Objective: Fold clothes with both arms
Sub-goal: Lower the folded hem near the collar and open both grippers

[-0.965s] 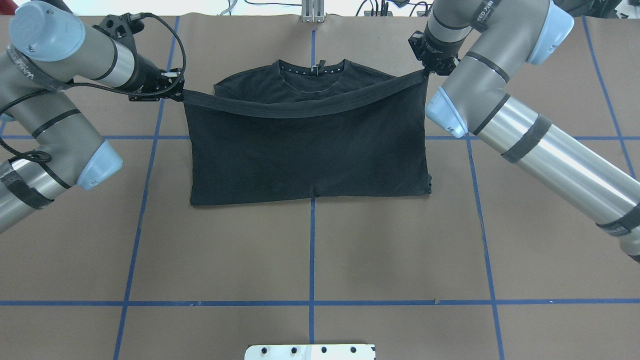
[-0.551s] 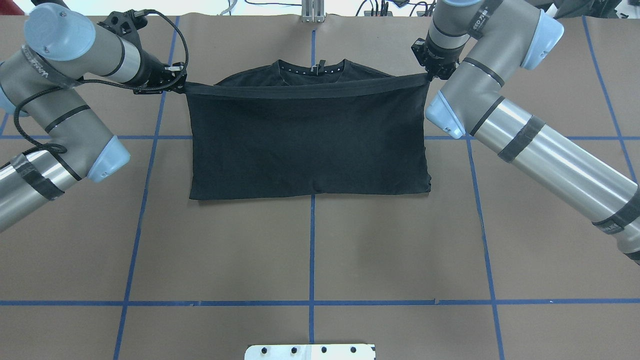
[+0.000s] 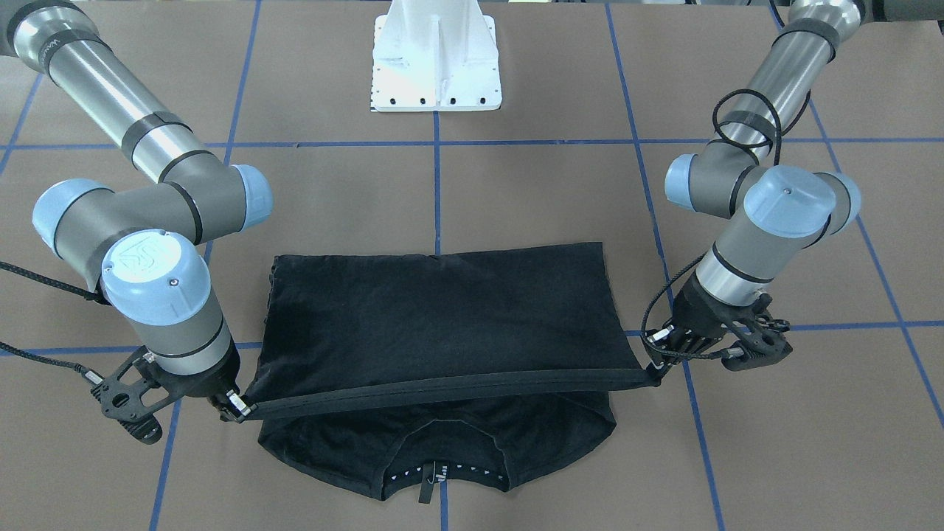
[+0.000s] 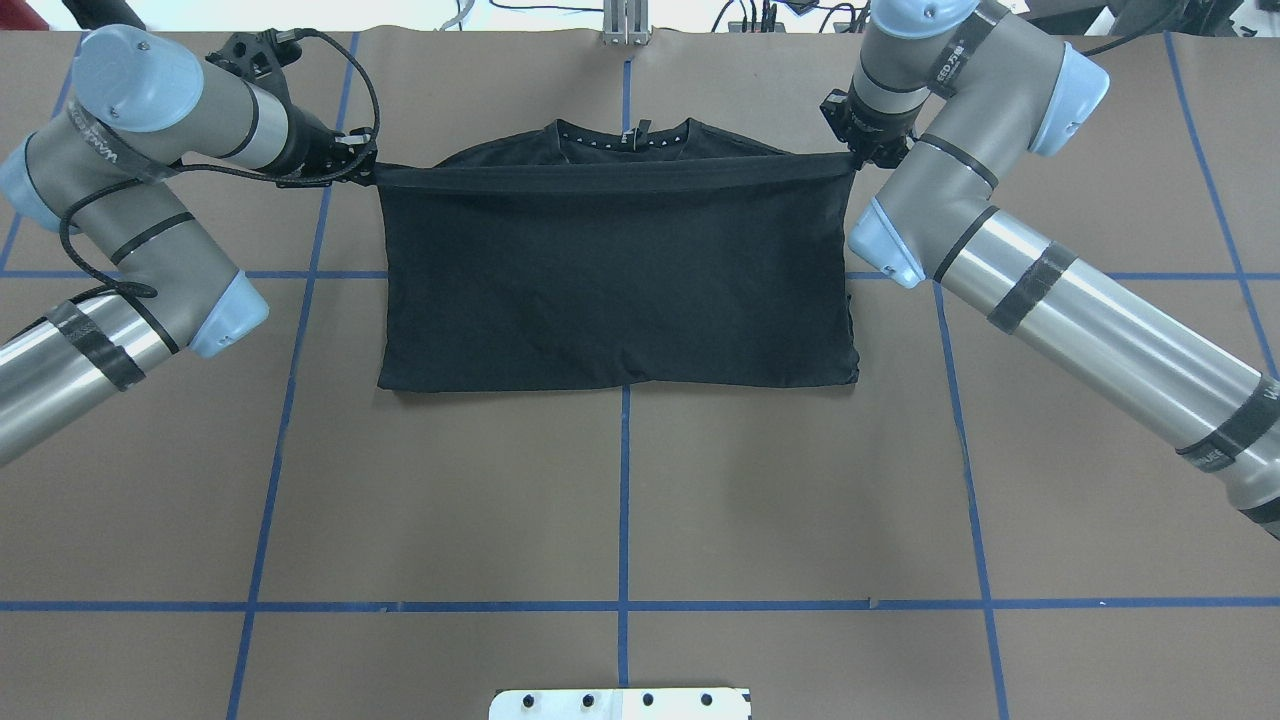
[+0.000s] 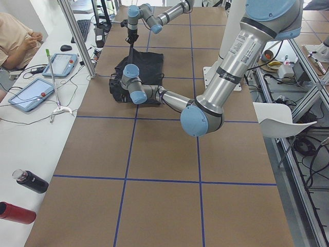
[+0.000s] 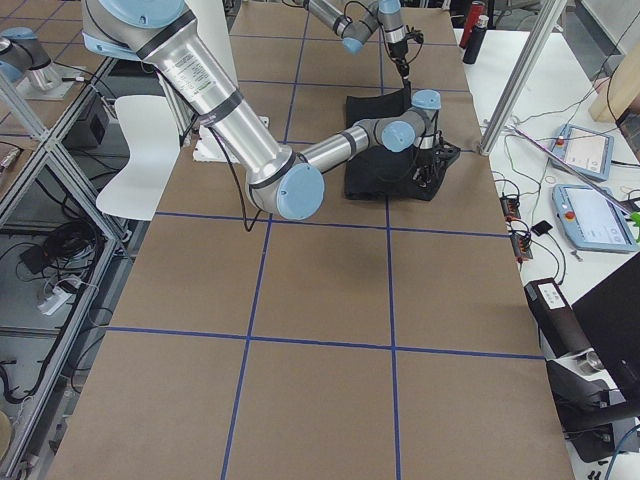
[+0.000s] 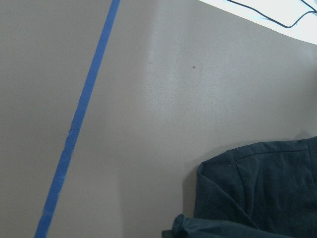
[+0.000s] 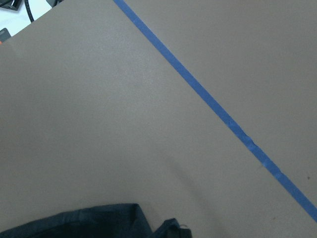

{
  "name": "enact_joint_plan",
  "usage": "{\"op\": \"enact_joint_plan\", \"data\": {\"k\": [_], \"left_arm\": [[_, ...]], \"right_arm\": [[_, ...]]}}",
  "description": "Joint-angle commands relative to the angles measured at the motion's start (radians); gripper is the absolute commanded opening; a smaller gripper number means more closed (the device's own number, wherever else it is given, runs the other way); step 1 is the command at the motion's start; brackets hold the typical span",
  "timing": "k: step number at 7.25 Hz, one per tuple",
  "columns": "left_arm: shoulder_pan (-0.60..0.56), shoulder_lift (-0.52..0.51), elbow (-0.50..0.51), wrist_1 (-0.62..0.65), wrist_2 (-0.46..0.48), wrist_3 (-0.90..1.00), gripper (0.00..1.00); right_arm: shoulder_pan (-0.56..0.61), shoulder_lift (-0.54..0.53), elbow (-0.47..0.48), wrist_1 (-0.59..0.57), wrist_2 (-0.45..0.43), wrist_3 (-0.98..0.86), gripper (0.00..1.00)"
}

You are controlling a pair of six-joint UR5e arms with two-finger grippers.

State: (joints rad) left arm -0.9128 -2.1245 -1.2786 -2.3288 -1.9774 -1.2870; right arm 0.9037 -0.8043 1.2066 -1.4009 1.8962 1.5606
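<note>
The black T-shirt (image 4: 615,280) lies at the far middle of the table, its bottom half folded up toward the collar (image 4: 625,138); no graphic shows. My left gripper (image 4: 362,168) is shut on the hem's left corner, and my right gripper (image 4: 855,152) is shut on the hem's right corner. The hem is stretched taut between them, just above the shoulders. In the front-facing view the left gripper (image 3: 656,369) and right gripper (image 3: 237,409) hold the raised hem (image 3: 442,391) over the collar end. The wrist views show mainly shirt fabric (image 7: 257,193) (image 8: 94,223) and table.
Brown paper with blue tape lines (image 4: 624,500) covers the table. The white pedestal base (image 3: 436,55) stands at the robot's side. Tablets (image 5: 31,92) and bottles (image 5: 28,180) lie on a side bench beyond the far edge, where an operator (image 5: 15,36) sits.
Both grippers have lowered the hem and pulled it taut; its sag is gone. The folded lower edge has slid a little toward the far side.
</note>
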Motion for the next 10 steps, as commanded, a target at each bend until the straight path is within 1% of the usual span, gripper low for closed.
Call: {"op": "enact_joint_plan", "data": {"k": [1,2,5,6,7,8,9,10], "left_arm": [[0.0,-0.002,0.021,-0.024,0.017,0.0,0.0],[0.0,-0.005,0.025,-0.024,0.034,-0.002,0.0],[0.0,-0.005,0.025,-0.024,0.034,-0.002,0.0],[0.002,-0.003,0.027,-0.024,0.034,-0.002,0.01],[0.0,-0.003,0.027,-0.024,0.034,-0.002,0.25],[0.0,0.0,0.025,-0.024,0.034,-0.002,0.53],[-0.001,0.003,0.025,-0.029,0.032,-0.006,0.59],[-0.001,0.006,0.025,-0.035,0.032,-0.008,0.66]], "right_arm": [[-0.003,0.016,-0.041,0.04,-0.018,0.001,0.0],[-0.003,0.031,-0.065,0.052,-0.02,0.001,0.0],[-0.009,0.05,-0.1,0.054,-0.023,0.001,0.0],[-0.017,0.056,-0.107,0.057,-0.043,0.001,0.07],[-0.02,0.059,-0.108,0.057,-0.043,0.001,0.31],[-0.023,0.066,-0.11,0.057,-0.043,0.001,0.55],[-0.023,0.071,-0.108,0.057,-0.045,0.001,0.68],[-0.023,0.074,-0.105,0.072,-0.049,0.007,0.75]]}}
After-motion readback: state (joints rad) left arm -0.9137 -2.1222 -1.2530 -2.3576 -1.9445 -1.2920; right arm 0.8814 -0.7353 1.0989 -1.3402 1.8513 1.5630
